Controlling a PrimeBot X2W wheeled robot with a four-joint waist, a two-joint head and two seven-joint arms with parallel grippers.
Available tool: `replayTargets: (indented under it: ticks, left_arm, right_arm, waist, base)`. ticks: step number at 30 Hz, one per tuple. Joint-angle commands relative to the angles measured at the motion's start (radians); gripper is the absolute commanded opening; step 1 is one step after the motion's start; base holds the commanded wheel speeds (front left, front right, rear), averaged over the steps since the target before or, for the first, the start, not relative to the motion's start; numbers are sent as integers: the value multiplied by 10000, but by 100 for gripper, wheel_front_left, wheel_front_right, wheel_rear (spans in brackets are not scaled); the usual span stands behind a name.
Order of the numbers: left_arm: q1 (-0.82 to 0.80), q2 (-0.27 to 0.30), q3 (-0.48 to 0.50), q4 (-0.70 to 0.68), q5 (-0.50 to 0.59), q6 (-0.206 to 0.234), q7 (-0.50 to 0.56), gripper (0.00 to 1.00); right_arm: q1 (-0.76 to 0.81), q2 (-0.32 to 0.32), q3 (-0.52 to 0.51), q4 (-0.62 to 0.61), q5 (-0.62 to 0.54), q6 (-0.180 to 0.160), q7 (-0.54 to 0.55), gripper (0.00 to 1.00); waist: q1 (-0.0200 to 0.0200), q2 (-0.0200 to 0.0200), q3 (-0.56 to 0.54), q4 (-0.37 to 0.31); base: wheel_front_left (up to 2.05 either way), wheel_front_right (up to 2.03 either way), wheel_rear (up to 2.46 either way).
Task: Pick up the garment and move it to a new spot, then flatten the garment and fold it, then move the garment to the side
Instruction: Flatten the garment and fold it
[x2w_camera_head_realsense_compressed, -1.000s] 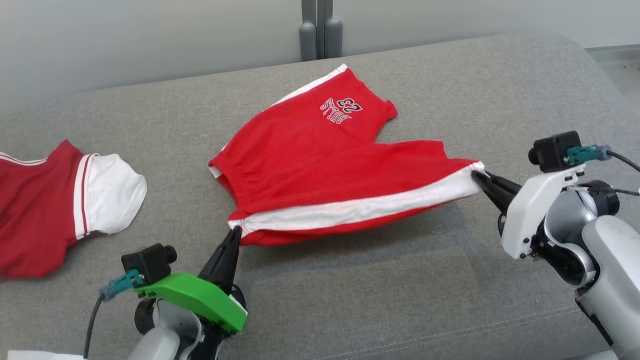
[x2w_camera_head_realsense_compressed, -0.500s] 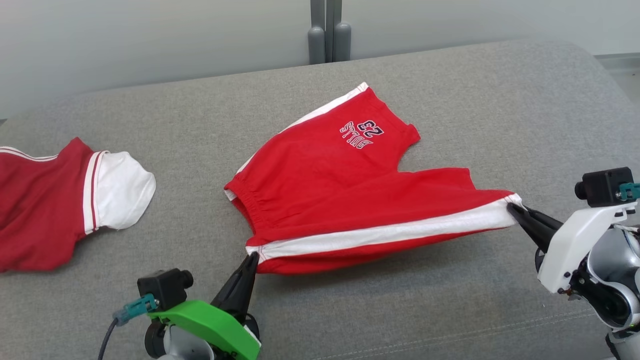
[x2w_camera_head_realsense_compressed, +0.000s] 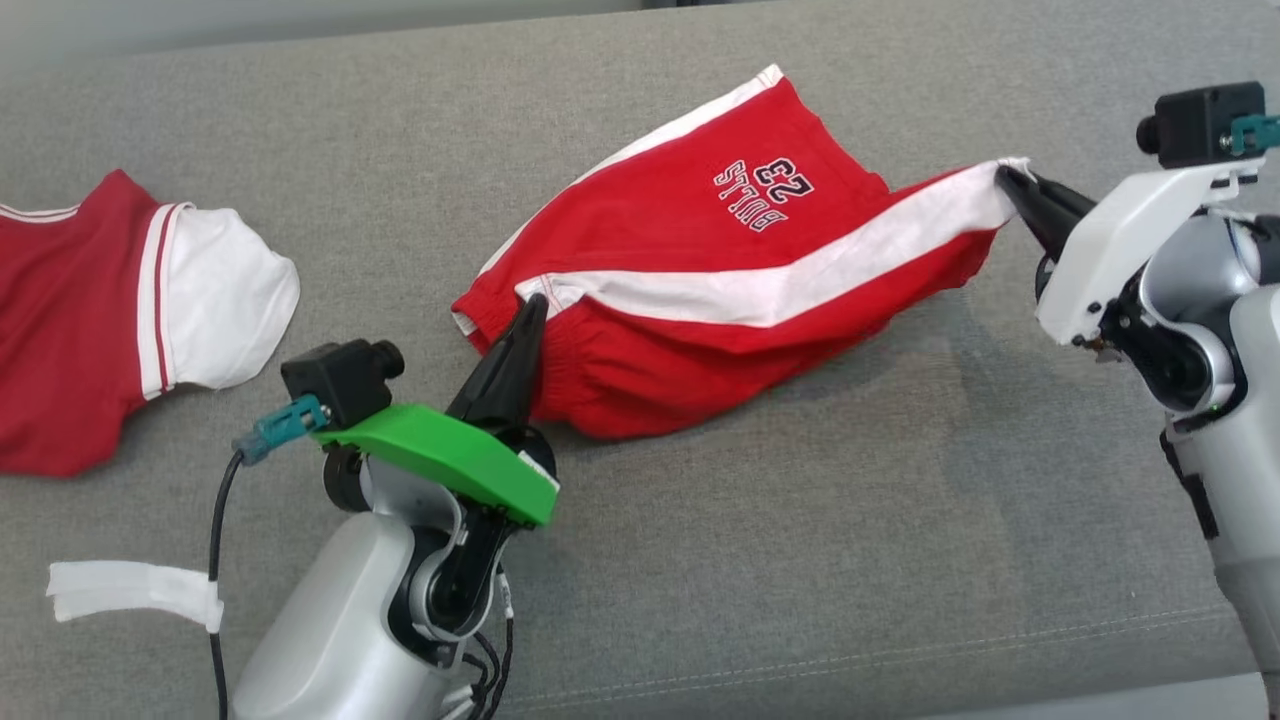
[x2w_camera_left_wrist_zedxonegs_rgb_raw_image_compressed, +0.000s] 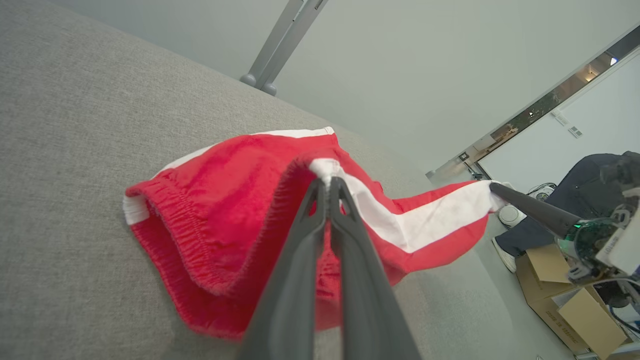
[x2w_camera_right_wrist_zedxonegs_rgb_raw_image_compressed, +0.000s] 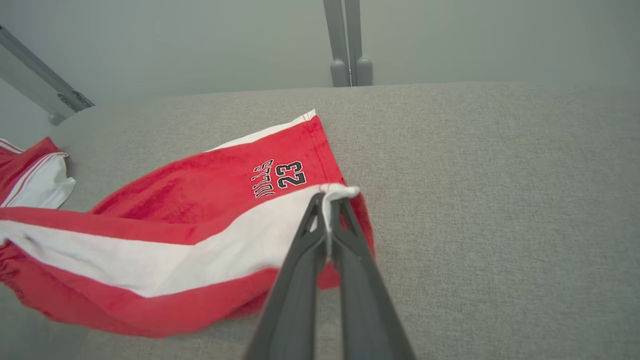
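We are working over a broad grey cushion (x2w_camera_head_realsense_compressed: 820, 560), which is spreading out beneath and beyond both grippers. The red shorts (x2w_camera_head_realsense_compressed: 680, 230) are hanging stretched between them, the near side lifted and folding over the part that is lying on the cushion past the fingertips. Well out to the left of the left gripper, a darker red and white garment (x2w_camera_head_realsense_compressed: 90, 330) is lying flat.

With the left gripper (x2w_camera_head_realsense_compressed: 535, 303) we are pinching the waist end of the shorts' white side stripe (x2w_camera_head_realsense_compressed: 780, 285), jaws closed on the cloth. The elastic waistband (x2w_camera_left_wrist_zedxonegs_rgb_raw_image_compressed: 165, 225) is sagging open just left of its tips. With the right gripper (x2w_camera_head_realsense_compressed: 1003, 172) we are clamping the stripe's other end at the leg hem, jaws likewise closed on cloth, and the stripe is running from one gripper to the other.

The "BULLS 23" print (x2w_camera_head_realsense_compressed: 765, 193) is sitting on the flat layer, left of the right gripper's tips. A small white strip (x2w_camera_head_realsense_compressed: 130, 590) is lying behind and left of the left gripper.
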Motion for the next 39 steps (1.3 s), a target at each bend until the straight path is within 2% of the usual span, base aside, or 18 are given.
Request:
replayTargets:
  ticks: [1,13,28,29,30,31,39]
  left_arm:
    - [-517,-123,-30,275,57,-142,-62,0]
    - [-2270,-723,-78,1595,-39,-165,-414,0]
    - [-3970,-926,-496,3451,-359,-122,-875,0]
    - [-4089,-931,-554,3559,-382,-108,-875,0]
    - [-4210,-933,-619,3661,-351,-104,-920,47]
    - [-4307,-935,-662,3754,-367,-98,-1013,100]
    - [-4731,-941,-1112,4195,-549,-51,-1673,100]
  right_arm:
    - [-679,-70,100,503,-143,-7,-199,0]
    - [-3048,-464,847,2631,-551,-5,-990,0]
    - [-4999,-242,1600,5080,-964,-5,-1868,0]
    - [-5115,-221,1616,5228,-999,-5,-1946,29]
    - [-5214,-188,1619,5382,-1044,-5,-2035,100]
    - [-5314,-162,1565,5537,-1088,-5,-2169,100]
    - [-5629,115,1534,6310,-1010,-5,-3086,100]
  waist:
    - [0,-1,676,536]
    - [0,-1,1650,1405]
    - [0,-1,2273,1973]
    - [0,-1,2327,2005]
    - [0,-1,2364,2033]
    - [0,-1,2398,2065]
    - [0,-1,2322,2242]
  base:
    - [0,0,0]
    - [0,0,0]
    - [0,0,0]
    - [0,0,0]
    - [0,0,0]
    - [0,0,0]
    - [0,0,0]
